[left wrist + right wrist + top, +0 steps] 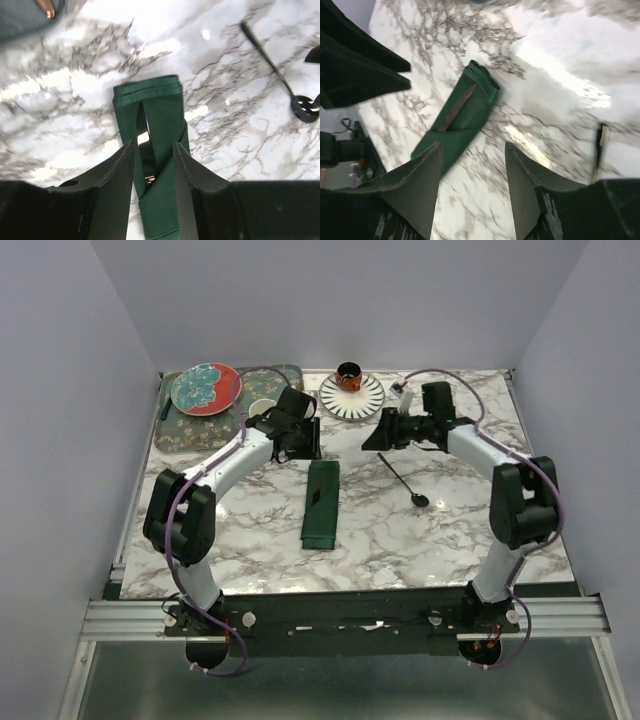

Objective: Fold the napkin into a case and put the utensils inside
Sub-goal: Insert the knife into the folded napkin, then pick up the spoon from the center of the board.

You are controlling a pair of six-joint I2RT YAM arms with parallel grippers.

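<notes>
case: centre of bench, folded, a dark utensil showing in its slot. left tool, right tool: both spread, empty. risk: a nudge from either could open the fold and spill the utensil.

A folded dark green cloth case, a slim dark spoon and a striped round plate are carried by the veined marble tabletop.
</notes>
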